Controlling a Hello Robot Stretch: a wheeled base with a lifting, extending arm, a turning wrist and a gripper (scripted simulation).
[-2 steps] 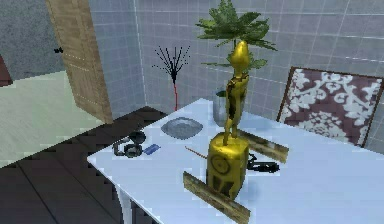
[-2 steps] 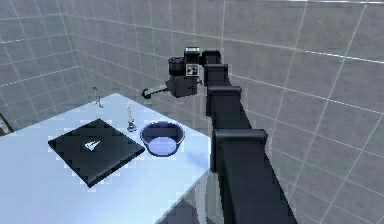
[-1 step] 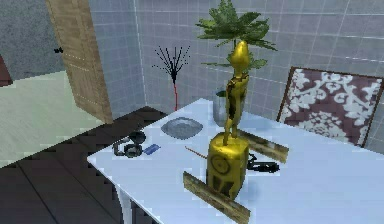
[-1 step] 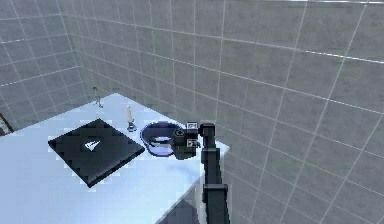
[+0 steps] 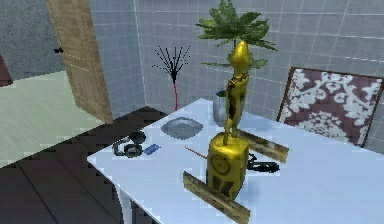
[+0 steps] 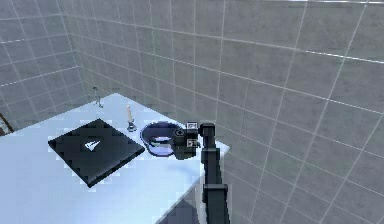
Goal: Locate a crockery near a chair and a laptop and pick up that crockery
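The white bench (image 6: 40,185) spreads across the arm side view from seven to nine o'clock. In the forward view a chair (image 5: 330,100) with a patterned back stands at three o'clock, beyond a gold statue (image 5: 228,150). A flat black laptop (image 6: 97,150) lies on the bench. At two o'clock from it, just beside its corner and near the bench's edge, sits the crockery, a round dark-blue bowl (image 6: 152,137). The arm (image 6: 212,185) rises from six o'clock. At its far end, the end effector (image 6: 176,142) has the bowl at its nine o'clock. It is so near that I cannot tell whether it is beside, over or touching the rim. I also cannot tell how its fingers stand or whether it holds anything. The bowl is round, so no long axis matters. By my judgement, the pick-up depends on seating the fingers at that near rim.
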